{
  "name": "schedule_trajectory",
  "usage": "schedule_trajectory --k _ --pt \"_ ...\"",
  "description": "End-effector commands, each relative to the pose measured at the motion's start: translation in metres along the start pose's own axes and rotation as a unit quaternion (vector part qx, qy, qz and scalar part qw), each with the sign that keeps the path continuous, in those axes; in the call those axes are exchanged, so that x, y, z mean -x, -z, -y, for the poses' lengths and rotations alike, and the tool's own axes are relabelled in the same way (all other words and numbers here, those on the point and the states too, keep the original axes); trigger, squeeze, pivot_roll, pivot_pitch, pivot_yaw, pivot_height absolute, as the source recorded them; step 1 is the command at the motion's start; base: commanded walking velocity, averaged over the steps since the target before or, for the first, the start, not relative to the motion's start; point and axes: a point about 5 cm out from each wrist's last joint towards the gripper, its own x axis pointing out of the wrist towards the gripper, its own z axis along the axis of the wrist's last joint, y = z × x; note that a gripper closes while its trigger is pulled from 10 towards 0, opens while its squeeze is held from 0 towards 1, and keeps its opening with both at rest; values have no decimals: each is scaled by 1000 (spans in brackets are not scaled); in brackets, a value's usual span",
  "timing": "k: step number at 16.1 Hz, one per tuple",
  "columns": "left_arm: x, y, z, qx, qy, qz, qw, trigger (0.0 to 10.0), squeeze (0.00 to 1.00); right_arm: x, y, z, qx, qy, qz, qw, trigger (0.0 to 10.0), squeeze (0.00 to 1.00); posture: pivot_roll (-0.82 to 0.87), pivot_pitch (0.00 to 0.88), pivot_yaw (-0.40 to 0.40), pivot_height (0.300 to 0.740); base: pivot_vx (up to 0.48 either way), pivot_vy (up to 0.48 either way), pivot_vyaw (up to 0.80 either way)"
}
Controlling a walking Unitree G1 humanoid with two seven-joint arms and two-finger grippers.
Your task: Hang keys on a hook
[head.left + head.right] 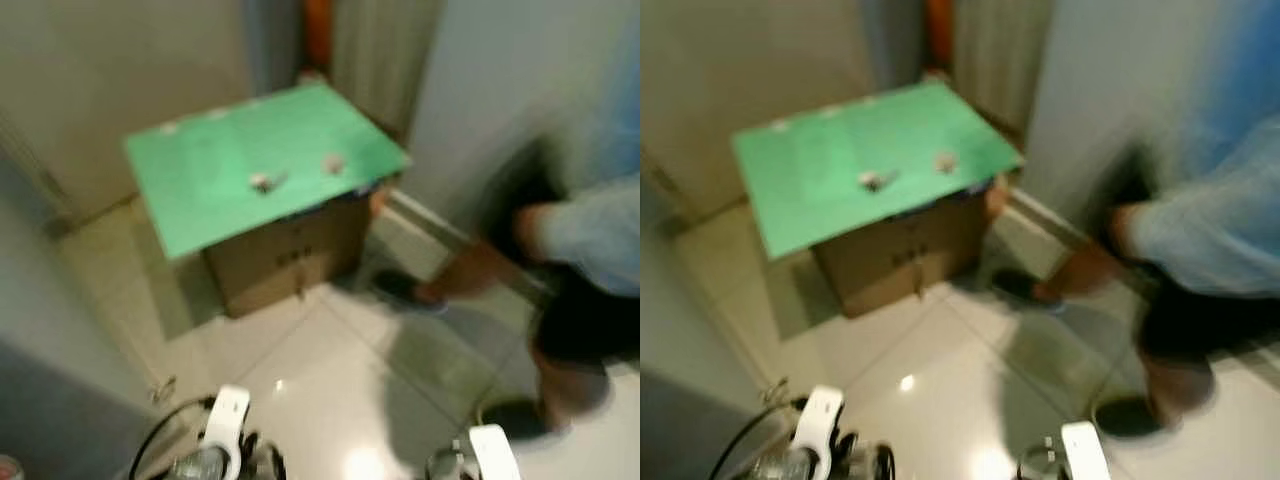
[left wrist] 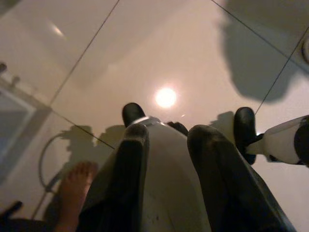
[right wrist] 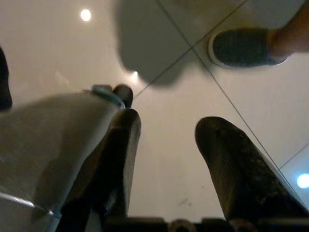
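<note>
Two small pale objects (image 1: 265, 181) (image 1: 332, 163) lie on a green board (image 1: 200, 190) that tops a cardboard box (image 1: 285, 255); blur hides which of them is the keys. Both my arms hang low at my sides, the left arm (image 1: 225, 425) and the right arm (image 1: 492, 452). In the left wrist view my left gripper (image 2: 166, 133) points down at the tiled floor, open and holding nothing. In the right wrist view my right gripper (image 3: 166, 121) is likewise open over the floor, with nothing between its fingers.
A person (image 1: 585, 250) in a light blue top and dark shorts stands close on my right, a grey slipper (image 3: 241, 46) near my right gripper. A bare foot (image 2: 75, 188) appears in the left wrist view. Walls close in behind the box and on the left.
</note>
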Motion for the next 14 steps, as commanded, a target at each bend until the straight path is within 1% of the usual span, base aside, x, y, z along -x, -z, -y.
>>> schedule_trajectory --k 1,2,3,4,5,6,7,8,9,10,11,12,13,14 --pt "1 6 -1 8 2 -6 1000 10000 0 -1 -5 4 5 13 6 1000 10000 0 47 98 16 740 356 0 0" --pt "1 4 -1 7 3 -2 1000 10000 0 0 -6 6 -17 13 15 1000 10000 0 48 101 18 740 375 0 794" --pt "1 3 -1 8 4 1 1000 10000 0 0 -6 8 -21 24 16 999 10000 0 47 104 17 740 379 0 0" --pt "1 2 -1 8 5 3 1000 10000 0 0 -6 10 -13 30 13 999 10000 0 47 104 17 740 379 0 0" --pt "1 1 -1 8 8 7 1000 10000 0 0 -8 10 -9 29 16 999 10000 0 43 106 20 740 390 0 700" --pt "1 -2 -1 8 11 12 1000 10000 0 -1 -13 15 -21 41 27 999 10000 0 44 108 20 740 386 0 563" --pt "0 -5 0 6 15 22 1000 10000 0 -1 -18 21 -54 63 37 996 10000 0 44 110 19 740 390 0 0" --pt "-1 -13 1 8 21 43 999 10000 0 -1 -29 28 -115 72 62 989 10000 0 43 111 20 740 390 0 0" --pt "-1 -23 0 9 24 70 997 10000 0 -1 -42 36 -152 75 95 981 10000 0 43 112 19 740 386 0 0" --pt "-1 -30 -1 15 26 89 996 10000 0 0 -50 39 -163 75 113 977 10000 0 43 114 19 740 390 0 0" --pt "2 -53 -7 24 34 154 987 10000 0 2 -76 50 -185 70 172 965 10000 0 44 116 18 740 405 0 0" --pt "5 -69 -11 20 42 197 979 10000 0 5 -94 56 -204 65 209 954 10000 0 50 120 14 740 412 0 0" --pt "8 -82 -13 14 47 232 972 10000 0 8 -109 60 -217 54 245 944 10000 0 57 120 7 740 420 0 0" --pt "13 -96 -13 6 54 269 962 10000 0 12 -129 59 -217 31 289 932 10000 0 61 120 5 740 431 0 0"
